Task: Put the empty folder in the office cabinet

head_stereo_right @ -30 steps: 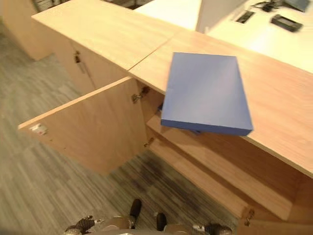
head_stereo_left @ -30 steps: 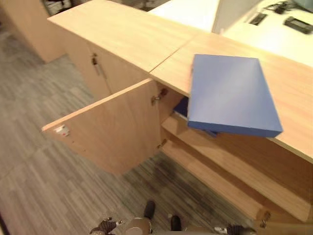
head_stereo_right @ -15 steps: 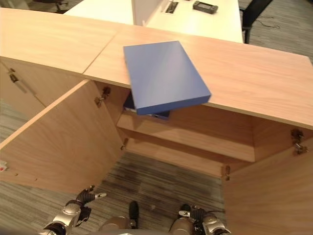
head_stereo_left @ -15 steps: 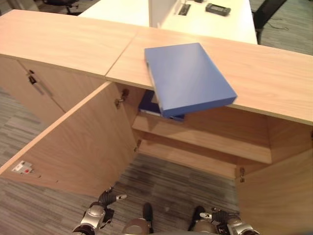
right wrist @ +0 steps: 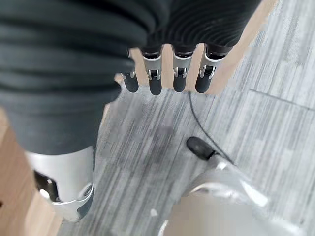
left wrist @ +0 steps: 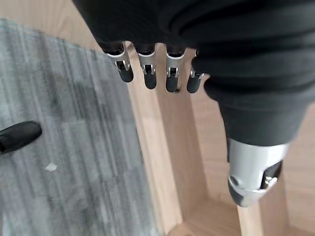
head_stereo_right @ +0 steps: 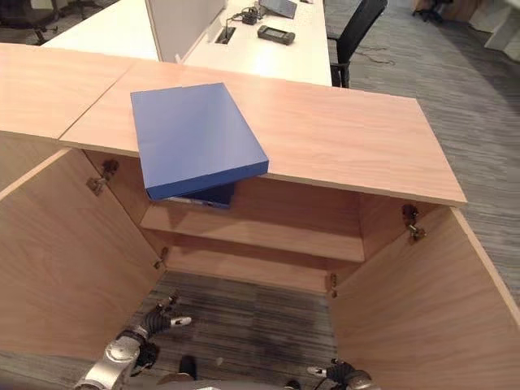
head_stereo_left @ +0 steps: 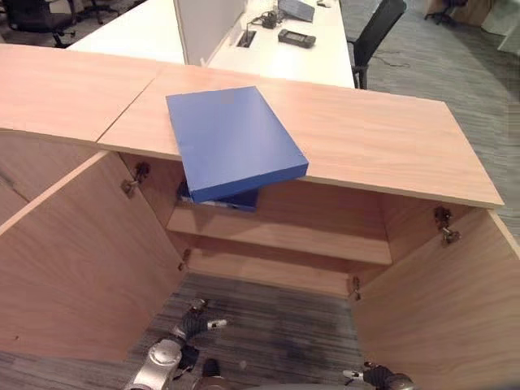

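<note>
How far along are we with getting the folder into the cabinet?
Done: both cabinet doors stand open, showing the shelf. In hand: nothing; the left hand and right hand hang low with relaxed fingers. Left: the blue folder lies on the cabinet top, overhanging its front edge, yet to be picked up and shelved.

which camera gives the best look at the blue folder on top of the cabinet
The left eye view: the folder lies whole on the cabinet top, one corner overhanging the front edge. The right eye view shows the same. The wrist views face floor and cabinet wood.
</note>
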